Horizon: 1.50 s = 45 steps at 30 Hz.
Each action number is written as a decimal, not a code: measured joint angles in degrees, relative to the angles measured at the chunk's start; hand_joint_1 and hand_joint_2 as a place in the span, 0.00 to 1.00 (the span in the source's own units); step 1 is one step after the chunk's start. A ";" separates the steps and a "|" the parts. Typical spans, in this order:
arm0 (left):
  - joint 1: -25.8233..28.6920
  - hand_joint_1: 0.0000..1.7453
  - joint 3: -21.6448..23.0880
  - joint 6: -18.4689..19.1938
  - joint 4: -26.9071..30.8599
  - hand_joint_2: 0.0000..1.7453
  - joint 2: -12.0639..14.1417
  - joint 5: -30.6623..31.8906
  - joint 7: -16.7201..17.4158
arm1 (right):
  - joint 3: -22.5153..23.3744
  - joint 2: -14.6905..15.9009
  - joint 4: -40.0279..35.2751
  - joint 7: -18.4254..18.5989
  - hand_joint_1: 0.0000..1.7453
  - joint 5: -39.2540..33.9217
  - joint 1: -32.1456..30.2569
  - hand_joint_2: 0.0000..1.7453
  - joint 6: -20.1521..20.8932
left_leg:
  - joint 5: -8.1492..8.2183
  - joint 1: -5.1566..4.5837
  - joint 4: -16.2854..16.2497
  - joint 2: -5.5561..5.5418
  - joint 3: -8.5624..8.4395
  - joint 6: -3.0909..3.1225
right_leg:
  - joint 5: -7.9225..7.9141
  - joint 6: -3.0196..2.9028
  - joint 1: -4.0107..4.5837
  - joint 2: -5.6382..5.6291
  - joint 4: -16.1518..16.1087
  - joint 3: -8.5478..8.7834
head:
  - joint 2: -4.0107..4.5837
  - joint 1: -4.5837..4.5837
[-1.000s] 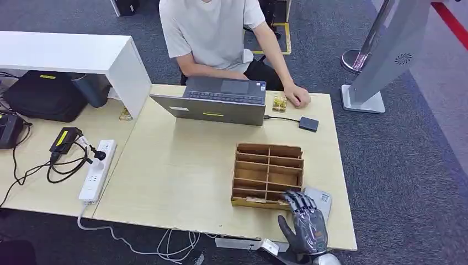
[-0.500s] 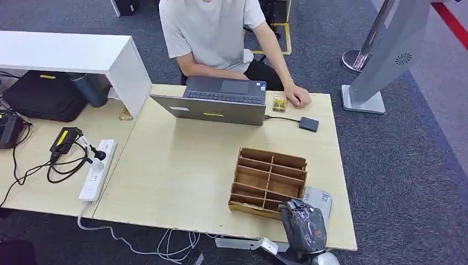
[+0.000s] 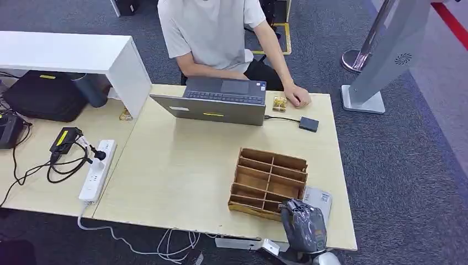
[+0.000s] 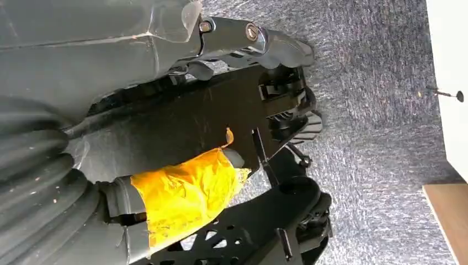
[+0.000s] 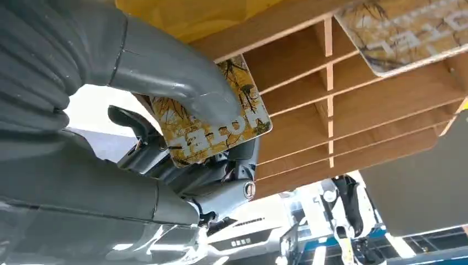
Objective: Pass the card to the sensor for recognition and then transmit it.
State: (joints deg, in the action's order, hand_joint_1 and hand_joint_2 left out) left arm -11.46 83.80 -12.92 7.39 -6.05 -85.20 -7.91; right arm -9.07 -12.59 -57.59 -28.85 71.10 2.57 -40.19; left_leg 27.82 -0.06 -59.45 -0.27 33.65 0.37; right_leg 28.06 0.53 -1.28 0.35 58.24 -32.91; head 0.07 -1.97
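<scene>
One card held: the right hand (image 3: 304,225) pinches a yellow-patterned card (image 5: 212,124) between its thick thumb and darker fingers, at the near right corner of the wooden organizer (image 3: 268,183).
Right fingers: curled in tight around the card, seen from above as a closed grey fist by the table (image 3: 176,171) edge.
Second card: another patterned card (image 5: 403,30) lies in a compartment of the organizer, apart from the held one.
Left hand: the left hand (image 4: 243,72) hangs over grey carpet; I cannot tell how its fingers stand.
Sensor: a small dark box (image 3: 308,123) on a cable lies at the far right of the table, well apart from the organizer.
Grey device: a flat grey unit (image 3: 319,197) sits just beside the organizer, near the right hand.
Person: someone in a pale shirt (image 3: 212,30) sits behind the laptop (image 3: 218,102), one hand resting on the table.
</scene>
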 joint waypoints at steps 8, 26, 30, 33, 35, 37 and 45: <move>0.00 0.00 0.81 0.63 -0.02 1.00 0.02 0.87 0.02 | -8.44 4.10 -0.35 5.77 1.00 -20.76 5.79 1.00 4.71 | -0.06 -0.01 -0.01 0.05 0.00 0.00 | -0.05 -0.01 -0.01 -0.06 0.01 0.00 | 0.00 0.00; -0.15 0.00 2.56 2.34 -0.02 1.00 0.24 1.64 0.20 | -24.78 12.85 -0.97 15.36 1.00 -39.87 33.95 1.00 34.51 | -0.09 -0.01 -0.05 0.06 0.00 -0.03 | -0.13 -0.02 0.00 -0.10 0.06 -0.02 | 0.00 0.00; -0.46 0.00 2.97 2.65 -0.02 1.00 0.24 2.84 0.79 | -26.95 11.91 1.86 18.78 1.00 -36.82 39.91 1.00 29.69 | -0.10 0.00 -0.05 0.03 0.00 -0.04 | -0.13 -0.02 0.00 -0.08 0.06 -0.01 | 0.00 0.00; -1.00 0.00 3.30 2.86 -0.02 1.00 0.17 5.21 2.39 | -28.00 10.47 4.22 23.22 1.00 -29.97 43.38 1.00 19.13 | -0.12 0.00 -0.06 0.01 -0.01 -0.05 | -0.13 -0.02 0.00 -0.07 0.07 -0.02 | 0.00 0.00; -1.42 0.00 3.37 2.99 -0.02 1.00 -0.07 7.52 3.67 | -28.28 9.55 6.15 25.93 1.00 -22.89 45.21 1.00 9.55 | -0.12 0.00 -0.07 -0.03 -0.01 -0.05 | -0.13 -0.02 0.00 -0.04 0.06 -0.02 | 0.00 0.00; -1.96 0.00 3.41 3.32 -0.02 1.00 -0.28 10.61 4.88 | -26.84 9.09 6.14 26.38 1.00 -10.51 45.42 1.00 2.11 | -0.12 0.00 -0.08 -0.08 -0.01 -0.05 | -0.13 -0.02 0.00 -0.01 0.06 -0.01 | 0.00 0.02; -2.78 0.00 3.50 5.31 0.00 1.00 -1.29 12.55 5.68 | -10.05 4.24 1.46 15.51 1.00 5.80 41.81 1.00 0.17 | -0.10 0.01 -0.07 -0.07 0.01 -0.06 | -0.12 -0.01 0.00 0.01 0.03 0.01 | 0.00 0.00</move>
State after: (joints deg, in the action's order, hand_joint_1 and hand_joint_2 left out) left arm -14.24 87.30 -7.61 7.39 -7.34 -72.65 -2.23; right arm -19.12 -8.35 -56.13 -13.34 76.90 44.38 -40.02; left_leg 27.71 -0.05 -59.53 -0.35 33.66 0.31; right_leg 27.94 0.52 -1.28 0.35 58.28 -32.90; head 0.07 -1.97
